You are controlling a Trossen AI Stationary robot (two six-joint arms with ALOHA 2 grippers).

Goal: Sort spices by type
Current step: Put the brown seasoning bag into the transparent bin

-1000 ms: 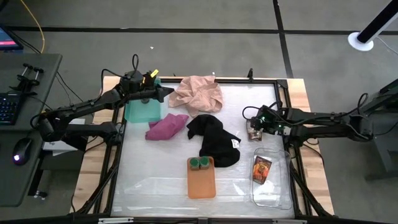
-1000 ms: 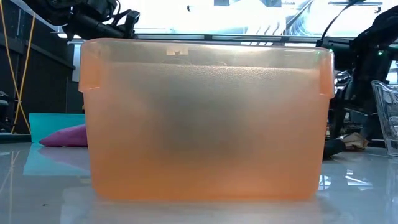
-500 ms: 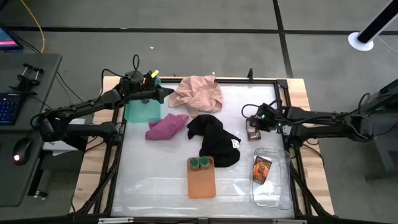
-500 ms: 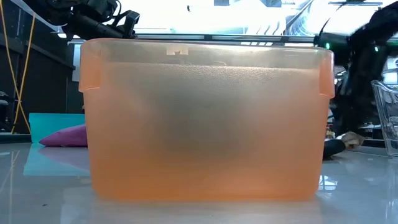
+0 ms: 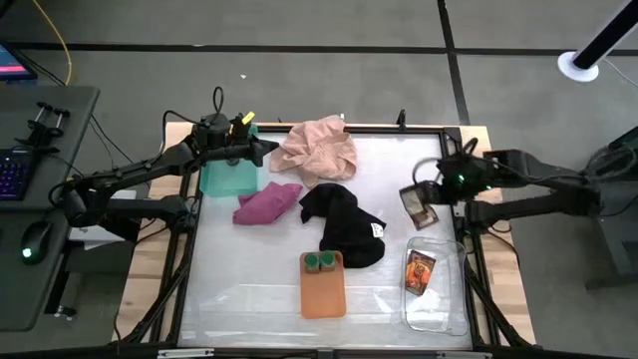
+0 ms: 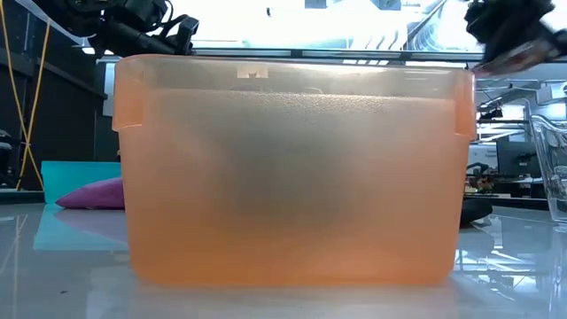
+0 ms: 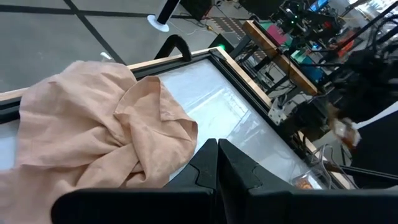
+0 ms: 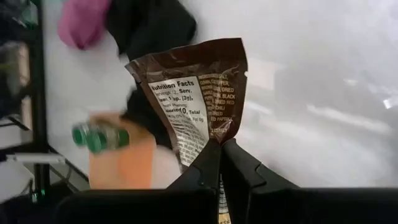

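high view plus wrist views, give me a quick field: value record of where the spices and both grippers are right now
held packet: brown printed packet, lifted off the table
right gripper: right gripper shut on that packet, above the table's right side
clear tray: clear tray, one packet inside
orange tray: orange tray, two green-lid jars at its far end
left gripper: left gripper shut, empty, beside the pink cloth
green tray: green tray under the left arm

Two green-lidded jars point(image 5: 319, 261) stand in one orange tray point(image 5: 323, 289). There are two printed packets: one point(image 5: 420, 270) in the one clear tray point(image 5: 439, 311), one point(image 5: 416, 204) held in the air. Three cloths lie about: pink point(image 5: 319, 150), magenta point(image 5: 267, 202), black point(image 5: 344, 223). One green tray point(image 5: 227, 179).
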